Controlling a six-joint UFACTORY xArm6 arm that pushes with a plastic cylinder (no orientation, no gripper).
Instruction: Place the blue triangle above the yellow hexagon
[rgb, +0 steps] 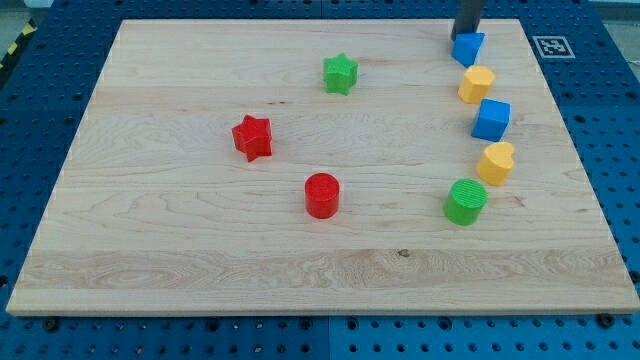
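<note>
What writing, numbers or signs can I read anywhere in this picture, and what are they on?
No words, brands or numbers can be read anywhere.
The only sign is a black-and-white square marker at the wooden board's top right corner: a coded pattern, not text.
The coloured blocks carry no labels.

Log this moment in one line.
my tip: touching blue triangle, its top side | blue triangle: above yellow hexagon, close | task: looks met

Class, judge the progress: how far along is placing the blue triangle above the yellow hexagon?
Looks nearly done: the blue triangle sits just above the yellow hexagon, toward the view's top. In hand: my tip is at the triangle's upper edge. Left: at most a small nudge.
</note>
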